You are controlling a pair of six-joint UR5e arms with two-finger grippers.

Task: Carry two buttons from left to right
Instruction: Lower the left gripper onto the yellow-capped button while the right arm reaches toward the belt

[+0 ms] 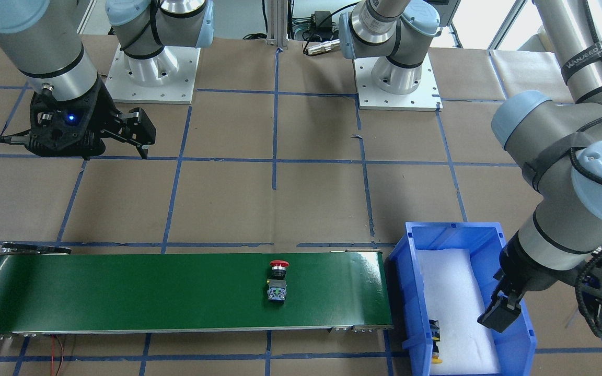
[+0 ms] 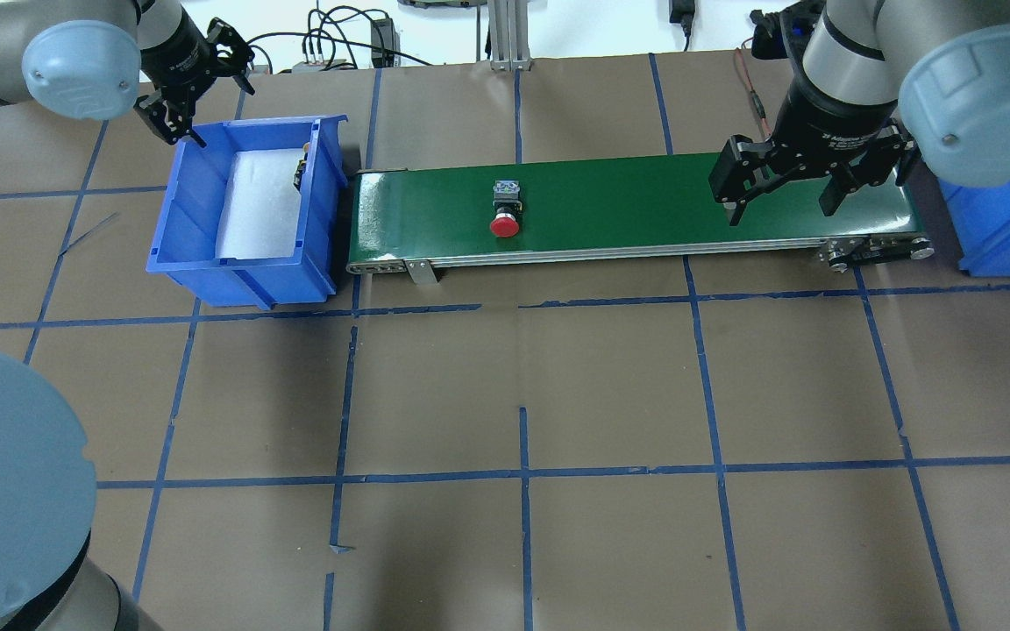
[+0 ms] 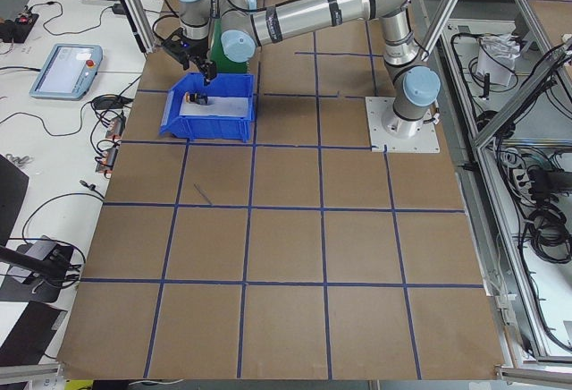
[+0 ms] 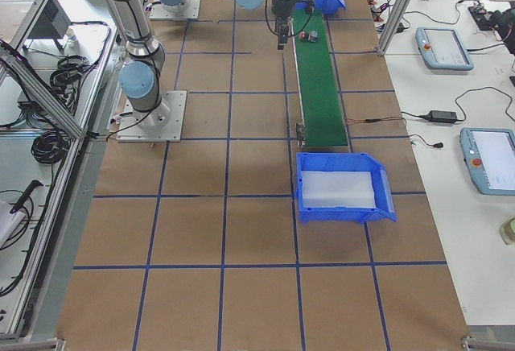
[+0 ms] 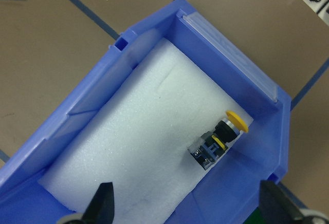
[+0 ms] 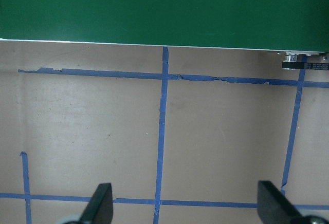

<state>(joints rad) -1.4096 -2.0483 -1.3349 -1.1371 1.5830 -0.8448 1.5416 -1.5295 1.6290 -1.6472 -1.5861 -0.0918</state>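
currently: left pincer (image 5: 187, 208) hangs over the left bin (image 5: 97, 90), jaws spread wide, nothing between them. the yellow button (image 5: 218, 141) lies on its side on the white foam (image 5: 128, 131) in the bin, tucked into the corner by the belt-side wall. cannot tell whether the cap touches the end wall.

key relation, wrist view: the button sits up and to the right of the gap between the jaws, not under it. its long axis runs on a diagonal, grey block toward the pincer and yellow cap away from it. the jaws close along the horizontal of that view, so they are skewed to the axis.

red button (image 2: 505, 210) lies on the green belt (image 2: 628, 202), in the belt's left half. its axis runs across the belt with the cap toward the robot. right pincer (image 2: 781, 194) is also wide open and empty. it hovers at the belt's right end, well apart from the red button and near the right bin (image 2: 992, 228).

judgement: one button is under way and one is not yet picked. the left arm is nearer to the yellow button. the next move calls for a shift toward the belt-side wall and a wrist turn, so the jaws straddle the black collar. risk: there is little room between button and wall for the outer finger.
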